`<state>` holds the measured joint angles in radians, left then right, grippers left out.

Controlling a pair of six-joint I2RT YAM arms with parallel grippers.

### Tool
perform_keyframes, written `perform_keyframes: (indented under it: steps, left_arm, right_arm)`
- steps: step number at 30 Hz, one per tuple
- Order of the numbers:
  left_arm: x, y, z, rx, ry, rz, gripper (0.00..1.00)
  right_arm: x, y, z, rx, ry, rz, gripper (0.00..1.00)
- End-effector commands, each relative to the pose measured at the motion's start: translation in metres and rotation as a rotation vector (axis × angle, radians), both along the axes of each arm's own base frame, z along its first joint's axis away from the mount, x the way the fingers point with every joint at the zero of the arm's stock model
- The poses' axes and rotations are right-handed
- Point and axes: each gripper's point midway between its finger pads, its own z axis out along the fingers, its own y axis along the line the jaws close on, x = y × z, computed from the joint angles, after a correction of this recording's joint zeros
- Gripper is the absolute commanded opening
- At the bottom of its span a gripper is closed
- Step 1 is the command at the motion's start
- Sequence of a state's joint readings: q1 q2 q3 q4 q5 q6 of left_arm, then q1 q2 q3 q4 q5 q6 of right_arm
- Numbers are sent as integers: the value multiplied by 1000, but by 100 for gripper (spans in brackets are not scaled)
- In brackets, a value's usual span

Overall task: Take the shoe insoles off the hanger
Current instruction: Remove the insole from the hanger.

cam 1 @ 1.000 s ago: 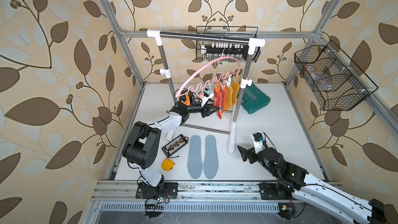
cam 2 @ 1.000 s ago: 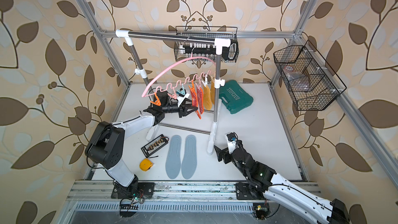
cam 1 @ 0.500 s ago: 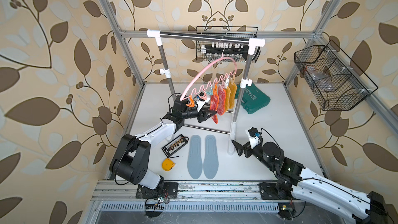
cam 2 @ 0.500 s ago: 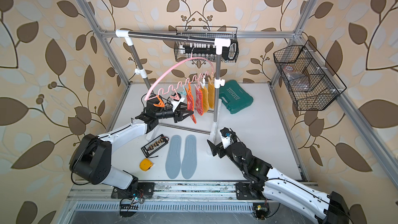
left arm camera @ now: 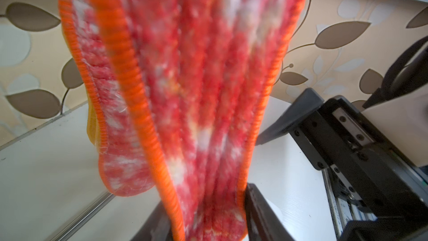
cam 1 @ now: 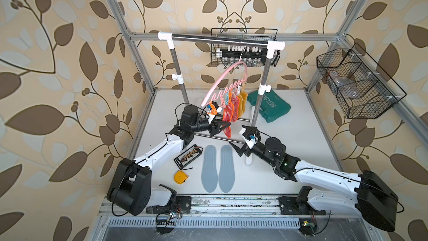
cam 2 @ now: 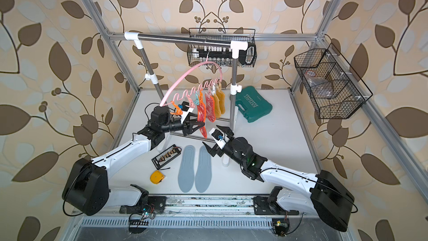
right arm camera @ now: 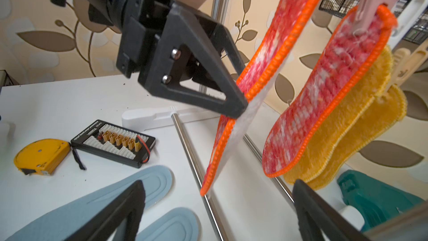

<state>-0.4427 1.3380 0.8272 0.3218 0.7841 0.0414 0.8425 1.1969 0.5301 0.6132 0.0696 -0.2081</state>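
Red-orange, mottled and rimmed in orange stitching, the front insole hangs at frame centre from the pink hanger, the left tool clamped on its lower part. Two mustard insoles hang just right of it; the blue-grey pair lies on the counter. Since a second ago the hanger has tilted steeper, and the wide-open, empty right tool has risen nearer.
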Motion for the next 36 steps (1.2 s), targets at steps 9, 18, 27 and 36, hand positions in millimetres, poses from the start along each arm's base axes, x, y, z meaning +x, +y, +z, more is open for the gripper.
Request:
perform_keyframes:
  steps: [9, 18, 27, 36]
  left_arm:
    - [-19, 4, 31, -61, -56, -13, 47]
    - [-22, 3, 32, -62, -52, -25, 48]
    - [-30, 6, 35, -54, -53, -33, 64]
    - [-44, 10, 29, -47, -12, -50, 77]
  right_arm:
    - [17, 36, -1, 96, 60, 117, 65]
    - [26, 44, 2, 164, 73, 111, 10]
    - [23, 35, -10, 169, 131, 115, 0]
    - [-8, 30, -10, 125, 228, 274, 0]
